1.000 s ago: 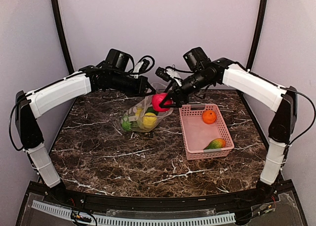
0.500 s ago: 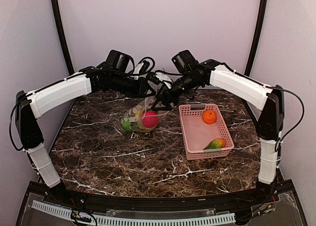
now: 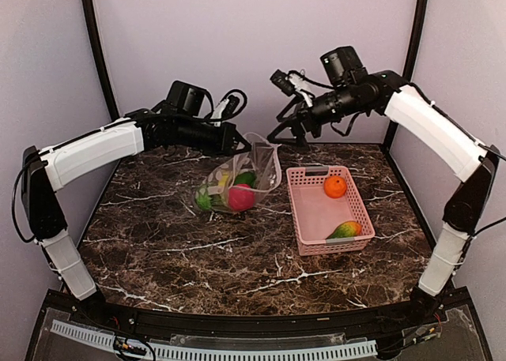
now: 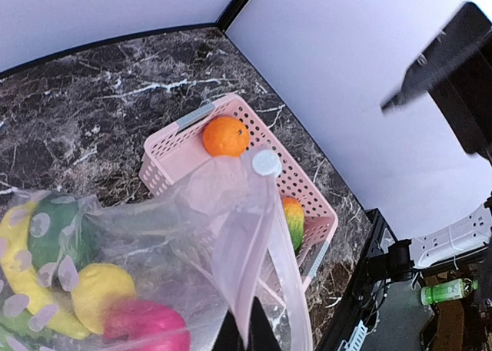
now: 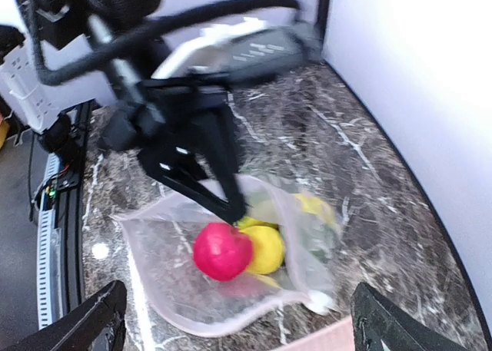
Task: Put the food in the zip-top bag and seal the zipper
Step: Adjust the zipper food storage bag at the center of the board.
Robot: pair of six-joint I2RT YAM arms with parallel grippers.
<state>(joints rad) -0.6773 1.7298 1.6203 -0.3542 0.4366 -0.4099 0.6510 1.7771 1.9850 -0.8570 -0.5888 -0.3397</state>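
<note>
Two fruits wait in the pink basket point(image 3: 296, 219) from above, orange point(image 3: 334, 186) and mango point(image 3: 345, 230); the zip-top bag point(image 3: 265, 167) lies near it on the tabletop point(image 3: 198, 250), its mouth pinched up by the clenched left claw point(image 3: 241, 146). Right claw point(image 3: 288, 136) hangs spread, empty. Left wrist: mouth gapes toward the basket. Right wrist: red-pink fruit point(image 5: 223, 251) sits inside. Grab the orange next, I'd say, drop it centrally.

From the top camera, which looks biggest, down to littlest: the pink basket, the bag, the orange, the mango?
1. pink basket
2. zip-top bag, a bit smaller
3. mango and orange: they look about alike, so no ranking.
</note>
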